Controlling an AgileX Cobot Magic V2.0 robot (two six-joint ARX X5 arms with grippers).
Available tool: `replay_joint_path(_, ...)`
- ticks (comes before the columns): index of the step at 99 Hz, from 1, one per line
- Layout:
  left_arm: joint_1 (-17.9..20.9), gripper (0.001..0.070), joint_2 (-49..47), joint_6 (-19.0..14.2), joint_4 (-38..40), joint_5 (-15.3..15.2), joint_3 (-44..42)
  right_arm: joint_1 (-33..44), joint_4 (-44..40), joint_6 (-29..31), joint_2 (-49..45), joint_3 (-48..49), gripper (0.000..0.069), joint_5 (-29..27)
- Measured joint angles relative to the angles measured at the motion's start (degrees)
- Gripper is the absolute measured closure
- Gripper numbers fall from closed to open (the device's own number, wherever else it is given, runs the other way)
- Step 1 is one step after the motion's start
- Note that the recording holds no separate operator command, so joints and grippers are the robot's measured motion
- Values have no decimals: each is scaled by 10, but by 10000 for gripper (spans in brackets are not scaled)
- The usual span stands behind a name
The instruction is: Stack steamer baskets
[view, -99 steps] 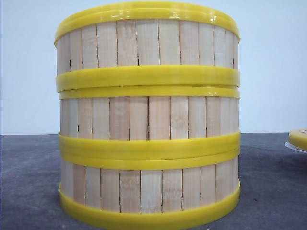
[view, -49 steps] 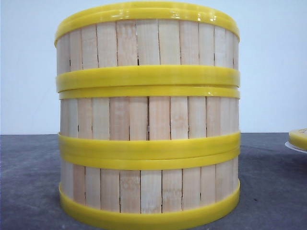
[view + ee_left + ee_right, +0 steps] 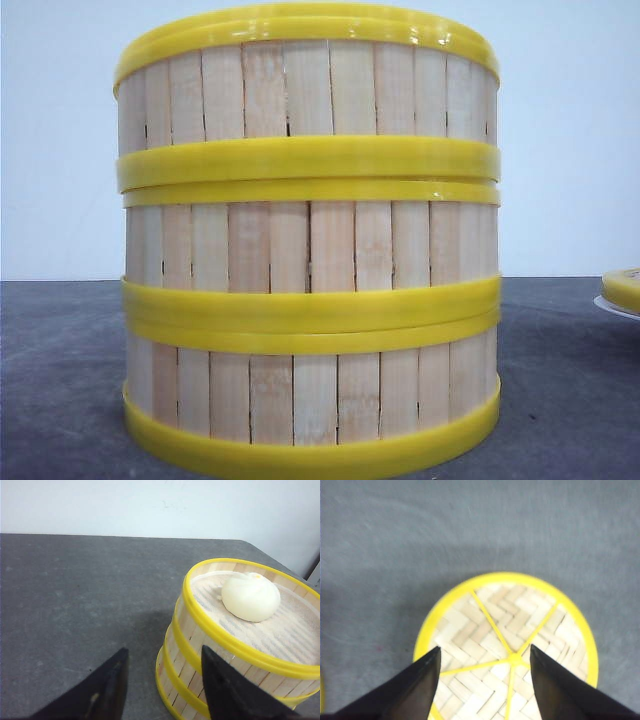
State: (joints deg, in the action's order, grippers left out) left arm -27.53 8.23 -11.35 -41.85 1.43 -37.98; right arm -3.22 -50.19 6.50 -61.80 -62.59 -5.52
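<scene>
Three steamer baskets (image 3: 310, 240) stand stacked in one column, filling the front view; pale slats, yellow rims. In the left wrist view the stack (image 3: 235, 645) shows from above, and a white bun (image 3: 251, 596) lies on the mesh inside the top basket. My left gripper (image 3: 164, 655) is open beside the stack, holding nothing; one finger overlaps the stack's wall in view, the other is over bare table. My right gripper (image 3: 485, 652) is open above a flat yellow lid (image 3: 506, 645) with a woven bamboo face, apart from it. Neither gripper shows in the front view.
The dark grey table (image 3: 75, 595) runs to a white wall behind. The lid's edge (image 3: 622, 289) peeks in at the far right of the front view, on a pale plate. A table corner (image 3: 250, 542) lies beyond the stack.
</scene>
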Motion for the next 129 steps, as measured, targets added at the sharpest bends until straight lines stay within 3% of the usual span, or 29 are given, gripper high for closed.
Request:
replay_joint_path(29,0,441,0,0,-13,0,0,56,56,13,-5,107,347,27)
replay_joint_path(103,0,441,0,0,-12,0,0,94,93,16,-110,109,360,41)
replay_joint_path(129,0,441,0,0,-12,0,0,94,97,19,-112,109,514,42)
